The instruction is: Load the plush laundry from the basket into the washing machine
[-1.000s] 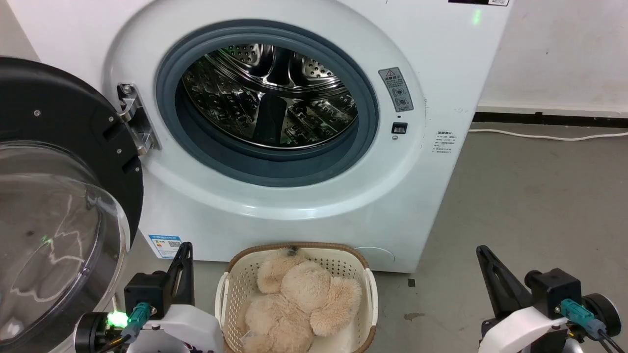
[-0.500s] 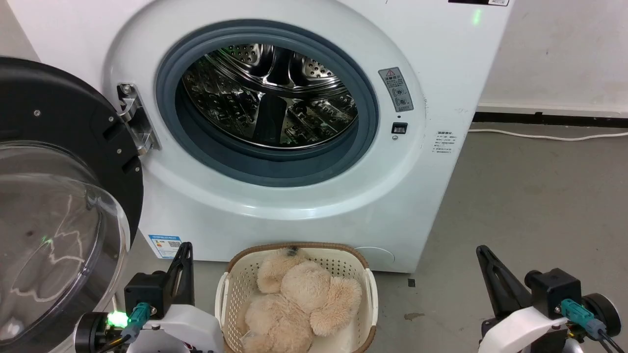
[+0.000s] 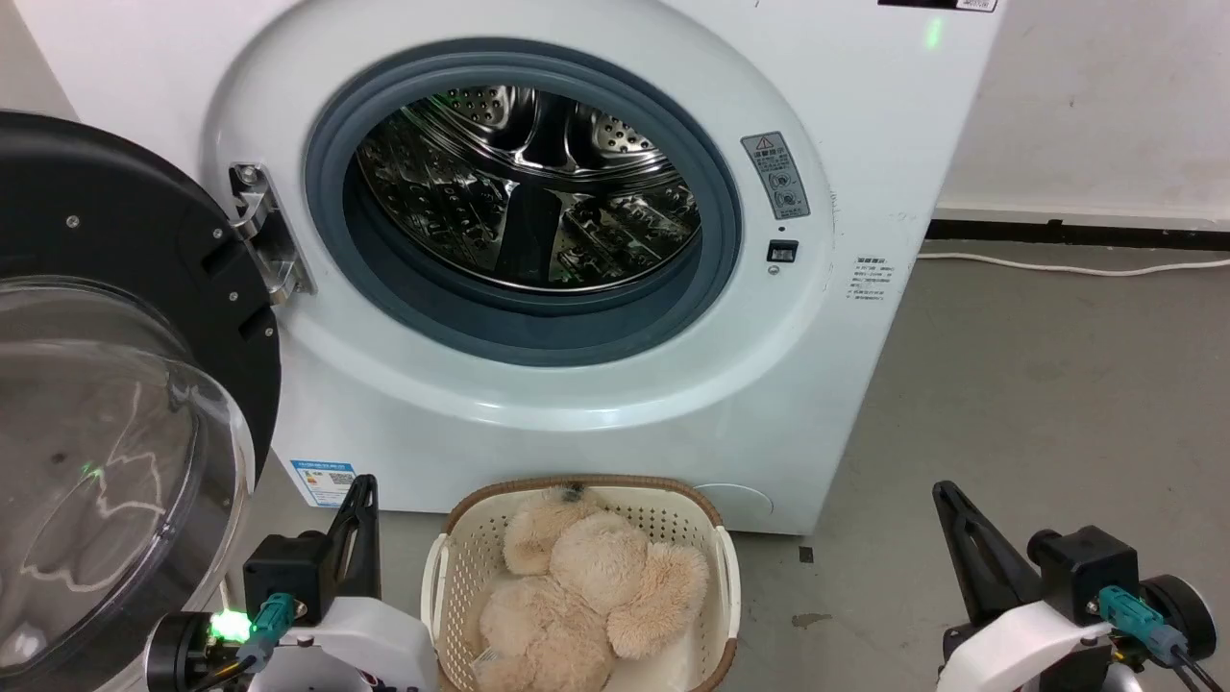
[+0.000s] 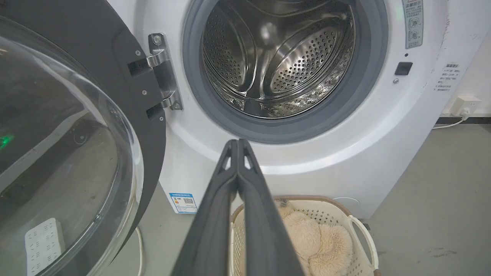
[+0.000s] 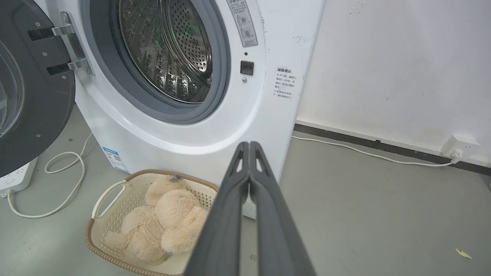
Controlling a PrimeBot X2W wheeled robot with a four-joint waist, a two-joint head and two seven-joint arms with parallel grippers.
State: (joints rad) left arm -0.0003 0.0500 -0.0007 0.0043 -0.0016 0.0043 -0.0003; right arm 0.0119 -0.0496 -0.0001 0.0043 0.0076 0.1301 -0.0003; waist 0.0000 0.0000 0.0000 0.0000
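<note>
beside the basket [image 3: 463, 557], left gripper [image 3: 362, 492] and right gripper [image 3: 947, 498] level, pinched.

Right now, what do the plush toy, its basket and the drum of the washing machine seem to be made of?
The plush laundry: soft synthetic-looking fur, with long shaggy beige pile. The basket: probably moulded plastic, cream and smooth, with punched holes; its brown rim looks woven, perhaps patterned. The washing machine drum: polished steel, judging by mirror-like reflections and perforations.
</note>
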